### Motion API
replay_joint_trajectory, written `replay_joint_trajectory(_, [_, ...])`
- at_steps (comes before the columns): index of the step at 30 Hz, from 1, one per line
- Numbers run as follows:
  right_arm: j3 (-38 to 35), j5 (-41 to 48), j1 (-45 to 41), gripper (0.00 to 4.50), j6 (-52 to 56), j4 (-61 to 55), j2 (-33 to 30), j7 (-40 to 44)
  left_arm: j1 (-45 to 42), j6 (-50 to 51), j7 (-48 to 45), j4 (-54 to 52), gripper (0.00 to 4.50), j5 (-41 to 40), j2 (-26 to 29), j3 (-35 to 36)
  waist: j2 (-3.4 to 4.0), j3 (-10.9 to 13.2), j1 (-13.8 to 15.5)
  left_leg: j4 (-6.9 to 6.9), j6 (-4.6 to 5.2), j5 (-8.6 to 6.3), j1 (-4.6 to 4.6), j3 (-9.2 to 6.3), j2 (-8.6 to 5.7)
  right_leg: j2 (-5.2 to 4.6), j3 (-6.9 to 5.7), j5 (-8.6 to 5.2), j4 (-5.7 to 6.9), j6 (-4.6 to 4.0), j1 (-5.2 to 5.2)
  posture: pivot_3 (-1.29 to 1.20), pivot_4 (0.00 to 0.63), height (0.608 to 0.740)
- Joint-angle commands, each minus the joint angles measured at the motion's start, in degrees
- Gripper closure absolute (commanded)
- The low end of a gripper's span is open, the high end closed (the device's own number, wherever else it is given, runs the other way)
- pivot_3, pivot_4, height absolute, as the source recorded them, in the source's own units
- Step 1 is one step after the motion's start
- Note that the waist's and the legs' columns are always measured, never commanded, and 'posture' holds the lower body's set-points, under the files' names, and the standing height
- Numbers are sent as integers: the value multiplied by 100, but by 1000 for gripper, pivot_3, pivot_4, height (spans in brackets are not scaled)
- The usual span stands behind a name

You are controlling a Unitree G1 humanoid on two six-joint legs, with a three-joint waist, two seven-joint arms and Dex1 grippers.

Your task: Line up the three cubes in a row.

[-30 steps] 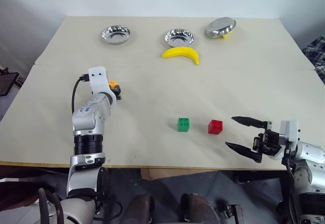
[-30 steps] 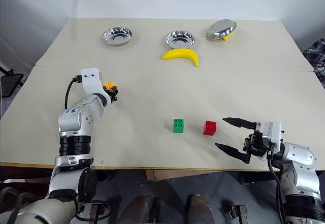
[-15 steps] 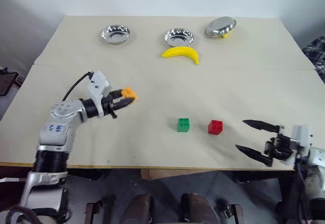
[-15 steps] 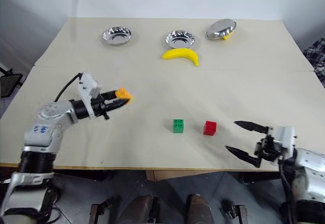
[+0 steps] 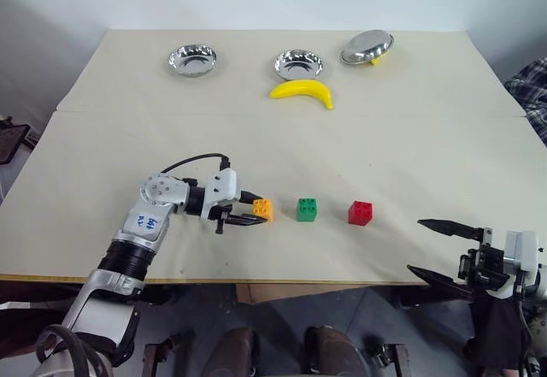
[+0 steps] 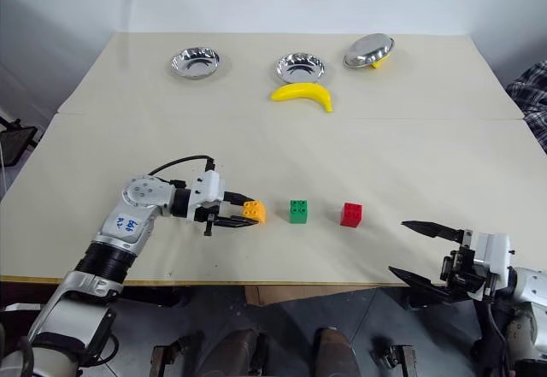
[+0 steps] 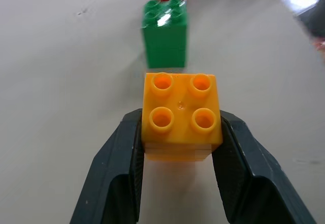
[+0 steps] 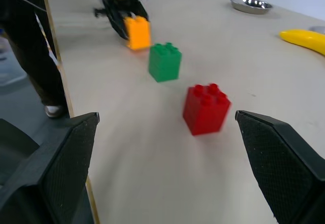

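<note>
Left pincer point(image 5: 253, 215) clamps the orange cube point(image 5: 263, 209) low centre-left — level with green cube point(image 5: 308, 209) and red cube point(image 5: 361, 213) to extend their row; right pincer point(image 5: 443, 249) gapes wide, lower right.

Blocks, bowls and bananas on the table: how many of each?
Blocks: 3, orange, green, red
Bowls: 3, left, middle, tipped right one
Bananas: 1
Total: 7

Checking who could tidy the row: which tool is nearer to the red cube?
The right tool, though not by much. It sits open off the red cube's right, near the table edge. The left tool is beyond the green cube, shut on the orange cube.
</note>
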Motion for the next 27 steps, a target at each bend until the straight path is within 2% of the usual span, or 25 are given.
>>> replay_joint_trajectory(1, [-58, 141, 131, 0, 95, -319, 39, -120, -84, -222, -37, 148, 3007, 86, -1, 28, 0, 0, 1, 0, 0, 0, 0, -1, 0, 0, -1, 0, 0, 0, 1, 0, 150, 740])
replay_joint_trajectory(7, [-29, 141, 197, 0, 246, -446, 24, -181, -322, -216, -158, 522, 3007, 181, 105, 56, 0, 0, -1, 4, 1, 1, 3, -1, 1, 0, 0, 0, 0, 0, 4, 0, 150, 740])
replay_joint_trajectory(9, [-36, 137, 201, 0, 278, -461, 21, -188, -357, -269, -216, 628, 2257, 183, 122, 72, 0, 0, -6, 4, 1, 1, 5, -1, 1, 0, 1, 0, 0, 0, 4, 0, 150, 740])
replay_joint_trajectory(14, [-12, 121, 174, 0, 332, -472, 25, -205, -351, -278, -316, 514, 731, 70, 117, 162, 0, 0, 8, 4, 1, 1, 0, -1, 0, 0, 0, 0, 1, 0, 2, 0, 150, 740])
replay_joint_trajectory(16, [0, 116, 159, 0, 355, -487, 32, -217, -319, -346, -201, 501, 162, 118, 129, 216, -1, 0, 18, 6, 3, 2, -1, -3, -1, -2, -2, 0, 1, 0, 4, 0, 150, 740])
replay_joint_trajectory(17, [5, 115, 153, 0, 364, -496, 36, -224, -276, -368, -199, 484, 34, 130, 169, 242, -1, 0, 16, 6, 3, 2, -1, -4, -2, -3, -2, 0, 0, 1, 4, 0, 150, 740])
replay_joint_trajectory(20, [25, 114, 142, 0, 377, -504, 26, -233, -106, -343, -196, 370, 34, 32, 299, 400, 0, 0, 4, 6, 3, 1, 0, -4, -1, -2, -1, 0, 1, 1, 4, 0, 150, 740])
replay_joint_trajectory(27, [-15, 128, 74, 0, 418, -460, -60, -211, 783, -135, -391, -403, 34, -737, 754, 1169, 0, 0, -33, 1, 2, 1, -1, -3, 5, -2, 3, 0, 1, 0, -6, 0, 150, 740])
